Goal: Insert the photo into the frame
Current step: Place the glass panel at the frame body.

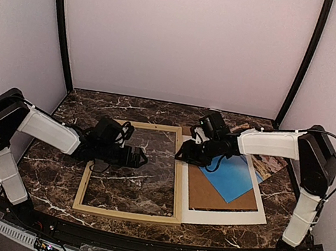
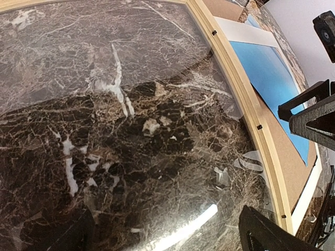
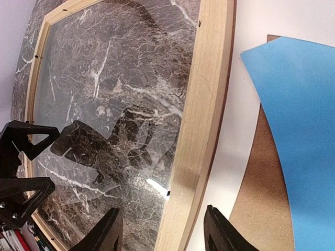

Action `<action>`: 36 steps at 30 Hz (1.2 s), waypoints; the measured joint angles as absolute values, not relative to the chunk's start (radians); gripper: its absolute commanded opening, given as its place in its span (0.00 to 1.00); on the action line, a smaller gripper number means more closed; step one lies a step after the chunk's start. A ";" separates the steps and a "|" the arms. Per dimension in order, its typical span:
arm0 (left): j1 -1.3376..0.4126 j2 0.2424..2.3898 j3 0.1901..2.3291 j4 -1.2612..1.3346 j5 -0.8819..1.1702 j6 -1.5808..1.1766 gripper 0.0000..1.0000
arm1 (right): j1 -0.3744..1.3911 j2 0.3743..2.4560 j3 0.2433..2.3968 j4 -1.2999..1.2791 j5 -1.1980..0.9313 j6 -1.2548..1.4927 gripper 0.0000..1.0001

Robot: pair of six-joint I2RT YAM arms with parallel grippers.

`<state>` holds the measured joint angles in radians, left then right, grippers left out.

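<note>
We're calling this the set-up stage: the frame (image 1: pixel 127 213) is lying flat on the counter (image 1: pixel 57 171), with only glass inside. The right claw (image 3: pixel 163 232) is sitting half open astride the frame's right rail, not clamping it. The left claw (image 1: pixel 142 158) is hovering wide open over the glass, empty. The photo we're not making out clearly. Next up is finding that print and bringing it over the opening — not the blue sheet (image 1: pixel 233 178)

frame (image 3: pixel 204 104): cut off by the edges of both wrist views
blue sheet (image 1: pixel 233 176): partly hidden under the right arm (image 1: pixel 268 143)
brown board (image 1: pixel 208 195): partly covered by the sheet
</note>
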<state>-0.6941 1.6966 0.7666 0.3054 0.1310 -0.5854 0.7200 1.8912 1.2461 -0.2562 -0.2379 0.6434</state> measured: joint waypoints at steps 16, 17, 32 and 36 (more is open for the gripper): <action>-0.692 1.474 0.827 0.065 -0.091 -0.440 0.99 | 0.644 1.742 1.146 -0.341 -0.075 0.559 0.55; -0.686 1.471 0.841 0.025 -0.124 -0.429 0.99 | 0.621 1.712 1.121 -0.343 -0.064 0.556 0.55; -0.461 1.473 0.818 -0.239 -0.263 -0.377 0.77 | 0.509 1.591 0.953 -0.334 -0.041 0.538 0.55; -0.444 1.534 0.818 -0.249 -0.271 -0.372 0.70 | 0.509 1.591 0.950 -0.321 -0.055 0.532 0.55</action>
